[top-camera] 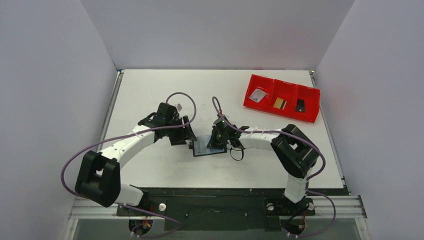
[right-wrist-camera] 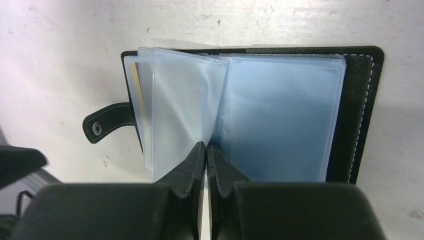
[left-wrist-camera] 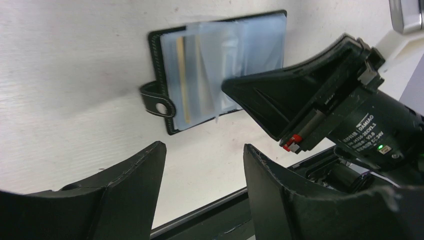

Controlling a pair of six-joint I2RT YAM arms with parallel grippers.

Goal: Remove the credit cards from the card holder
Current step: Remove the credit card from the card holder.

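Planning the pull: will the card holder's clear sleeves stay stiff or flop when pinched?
Probably floppy: the sleeve pinched by the right gripper bows upward. Likely slippery, being glossy. The card holder may slide, since the left gripper isn't touching it.

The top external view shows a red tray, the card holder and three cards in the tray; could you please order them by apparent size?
1. red tray
2. card holder, partly hidden
3. silver card, gold card and black card: about alike, too small to rank.
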